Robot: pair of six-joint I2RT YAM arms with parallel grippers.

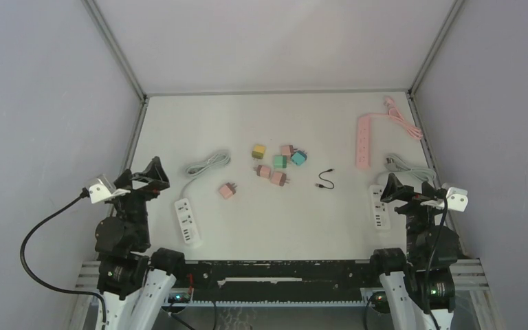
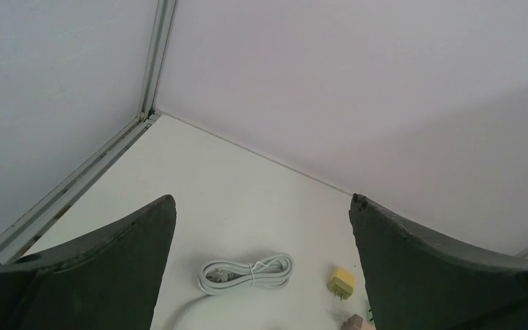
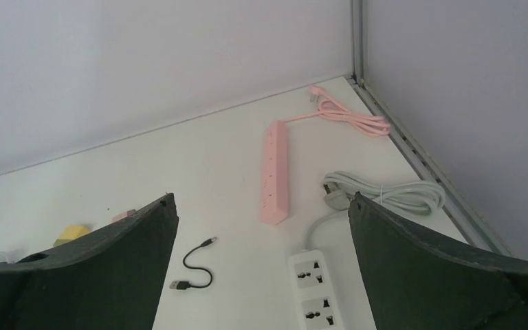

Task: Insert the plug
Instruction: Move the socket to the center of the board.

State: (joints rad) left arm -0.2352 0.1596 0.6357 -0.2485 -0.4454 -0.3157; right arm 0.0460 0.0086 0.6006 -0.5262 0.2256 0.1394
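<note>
Both arms sit at the near edge of the white table. The left gripper is spread wide and holds nothing, and the right gripper is likewise spread and empty.

Seen from above, a pink cube-shaped plastic plug lies alone at 2 o'clock from a white plastic power strip, whose grey coiled cable rests at its 1 o'clock. More small plugs, pink, green, teal and yellow, cluster at 2 o'clock from the lone one. Which plug is meant cannot be told.

A second white strip lies beside the right gripper, with a long pink power strip at its 12 o'clock and a short black USB lead at its 10 o'clock.

The plug is probably light, stiff and smooth-sided, so it may skid or twist in a loose pinch. The best hold looks to be across two flat opposite faces of the body, leaving the prongs free. The strip likely weighs little too and could slide when pressed, so the other gripper may need to steady it.
</note>
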